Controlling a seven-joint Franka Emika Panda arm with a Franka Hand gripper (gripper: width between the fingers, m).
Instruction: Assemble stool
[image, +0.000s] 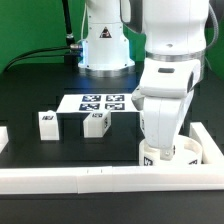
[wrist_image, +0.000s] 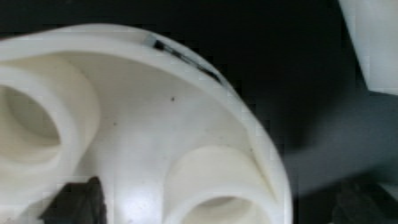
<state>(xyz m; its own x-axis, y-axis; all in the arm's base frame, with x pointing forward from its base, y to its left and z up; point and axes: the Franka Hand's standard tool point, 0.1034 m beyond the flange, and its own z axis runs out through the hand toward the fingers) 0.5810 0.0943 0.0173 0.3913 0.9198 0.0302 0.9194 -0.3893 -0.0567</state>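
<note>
Jaws down at seat (image: 150, 155), open wide, hidden behind the arm in exterior view but showing dark in wrist view. Seat (wrist_image: 160, 110) fills wrist view, round sockets showing. Lies on black worktop (image: 30, 100) in corner of white rails (image: 60, 180), exterior view's right. Leg block (image: 95, 122) upright just beside marker board (image: 103, 102); second leg block (image: 47, 122) further to exterior view's left.

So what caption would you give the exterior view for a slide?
Gripper at the white seat by the border rails, two leg blocks near the marker board.
</note>
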